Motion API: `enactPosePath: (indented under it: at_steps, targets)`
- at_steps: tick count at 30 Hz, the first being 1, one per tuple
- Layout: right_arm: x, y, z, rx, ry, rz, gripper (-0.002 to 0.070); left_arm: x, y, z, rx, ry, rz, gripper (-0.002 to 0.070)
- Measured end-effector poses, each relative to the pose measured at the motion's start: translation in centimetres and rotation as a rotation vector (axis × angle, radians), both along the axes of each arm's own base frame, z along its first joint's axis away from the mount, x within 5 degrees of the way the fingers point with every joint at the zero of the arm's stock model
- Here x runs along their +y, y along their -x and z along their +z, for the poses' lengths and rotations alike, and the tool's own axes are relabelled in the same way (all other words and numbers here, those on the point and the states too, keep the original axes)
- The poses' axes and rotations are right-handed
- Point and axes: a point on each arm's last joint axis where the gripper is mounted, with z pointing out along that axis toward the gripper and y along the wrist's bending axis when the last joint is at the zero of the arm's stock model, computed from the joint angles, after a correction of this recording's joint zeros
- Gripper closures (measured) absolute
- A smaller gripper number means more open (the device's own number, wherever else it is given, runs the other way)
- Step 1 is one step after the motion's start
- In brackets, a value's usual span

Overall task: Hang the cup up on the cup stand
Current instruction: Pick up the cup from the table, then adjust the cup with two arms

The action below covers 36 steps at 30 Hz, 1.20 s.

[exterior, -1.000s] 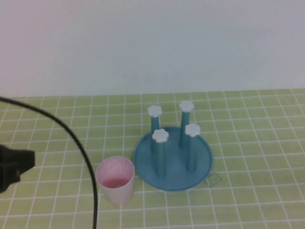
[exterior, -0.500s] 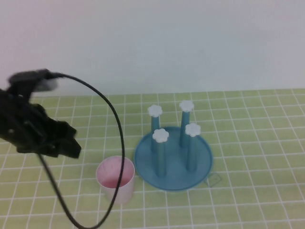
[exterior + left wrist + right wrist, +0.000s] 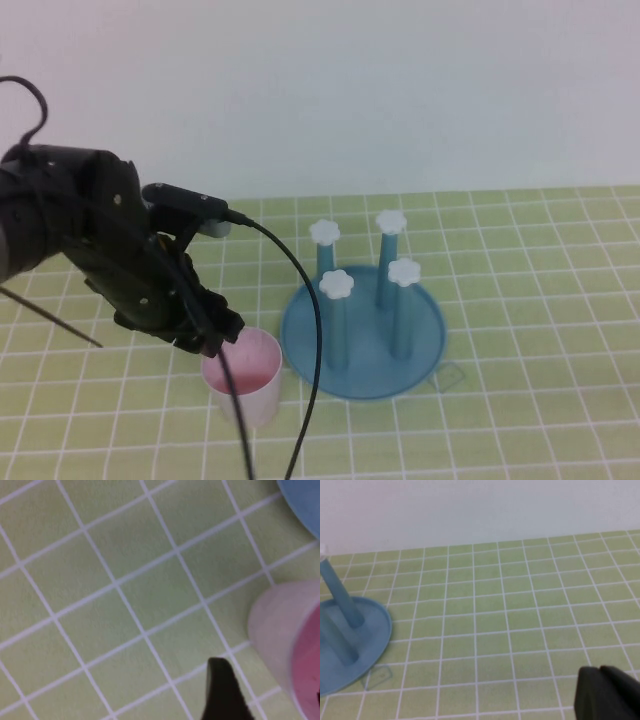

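- Pink plastic cup (image 3: 242,385) is standing mouth up on the green checked mat (image 3: 520,300), just beside the blue stand (image 3: 363,330), at roughly 8 o'clock from it. Nothing's on the posts yet.
- Left gripper (image 3: 205,335) is right at the cup's rim on the 10 o'clock side, jaws spread wide and holding nothing. In the left wrist view one dark finger (image 3: 225,692) sits on the mat side of the cup wall (image 3: 275,630), so it looks like it's lining up to straddle the wall.
- Right gripper (image 3: 607,695) is parked off to the side, pinched shut and empty.
- What worries me: that cup is light and tapered, so a finger catching the rim could tip it or shove it into the stand.
- That black cable (image 3: 300,330) hangs right across the cup too, and could drag it.
- Later on it'll need flipping over a post with a flower cap (image 3: 337,284), and a shallow rim pinch could slip.
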Motion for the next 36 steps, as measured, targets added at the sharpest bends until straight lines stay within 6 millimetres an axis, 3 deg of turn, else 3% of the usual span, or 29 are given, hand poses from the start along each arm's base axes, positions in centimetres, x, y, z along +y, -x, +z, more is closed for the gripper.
enactPosePath:
  at_steps: [6,9,11,13,18,21,25,29,32,36]
  targets:
    - [0.2,0.0,0.0,0.002,-0.046,0.007,0.0678,-0.8,-1.2,-2.3,0.028,0.039,0.031,0.0318]
    - [0.3,0.0,0.0,0.001,-0.042,0.012,0.0678,-0.9,-1.6,-3.2,0.045,0.039,0.036,0.0368]
    - [0.3,0.0,0.0,-0.001,-0.025,0.022,0.0678,-1.0,-1.8,-3.9,0.064,0.031,0.034,0.0461]
    - [0.3,0.0,0.0,-0.002,-0.004,0.031,0.0678,-1.0,-1.8,-4.2,0.073,0.015,-0.002,0.0659]
    - [0.4,0.0,0.0,0.001,0.002,0.046,0.0678,-0.8,-1.7,-3.7,0.089,0.003,-0.038,0.0675]
    - [0.4,0.1,0.0,0.002,0.027,0.060,0.0678,-1.2,-1.0,-1.3,0.115,0.040,-0.097,0.0675]
    - [0.4,0.1,0.2,0.001,0.059,0.078,0.0678,-2.4,1.2,5.5,0.008,0.248,-0.255,0.0675]
    - [0.5,0.5,1.9,-0.011,0.105,0.111,0.0678,-3.6,3.6,12.0,-0.160,0.532,-0.327,0.0675]
    - [0.9,1.2,3.7,-0.004,0.188,0.192,0.0678,-4.4,4.2,13.8,-0.164,0.664,-0.344,0.0675]
    - [1.6,1.6,5.7,0.034,0.333,0.375,0.0678,-6.9,4.2,13.8,-0.140,0.787,-0.358,0.0674]
